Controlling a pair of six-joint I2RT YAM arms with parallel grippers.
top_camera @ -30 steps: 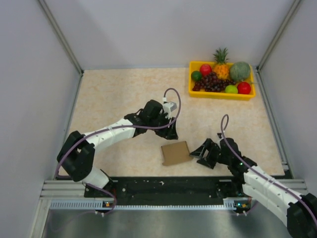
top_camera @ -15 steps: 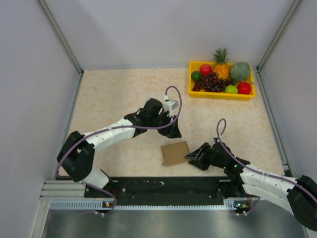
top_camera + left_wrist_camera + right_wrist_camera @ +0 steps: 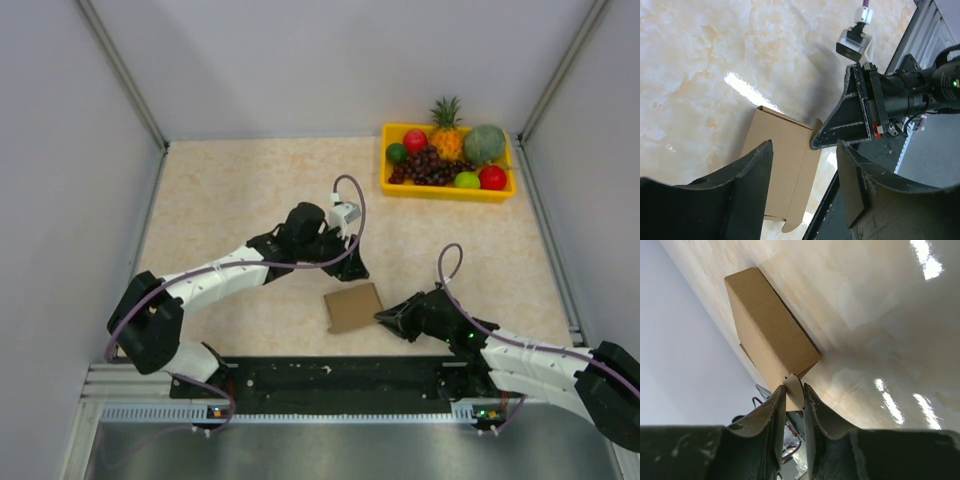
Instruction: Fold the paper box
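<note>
- Item: paper box (image 3: 352,308), plain brown cardboard, already in its small rectangular form. It lies flat on the table (image 3: 240,190) near the front edge, between the 2 arms and well apart from the yellow fruit tray (image 3: 445,193) in the far right corner.
- Step in hand, as judged: closing the right end of the box. 1 small end tab (image 3: 793,386) sticks out at the near right corner, which suggests the fold is mostly done and this end is not yet tucked.
- Right gripper (image 3: 383,318): low at the right end of the box. Its fingers (image 3: 774,407) are drawn close together with the tab pinched between them. No other part of the box is gripped.
- Left gripper (image 3: 805,142): poised just over the far side of the box with fingers well apart. It holds nothing, and the left wrist view shows no contact with the cardboard.
- Next move calls for, as judged: the right gripper steers the tab leftward into the box end without tearing it, while the left gripper comes down on the lid to brace it. The box is light and could slide left under the push.
- Not determinable: whether the left end is fully closed.
</note>
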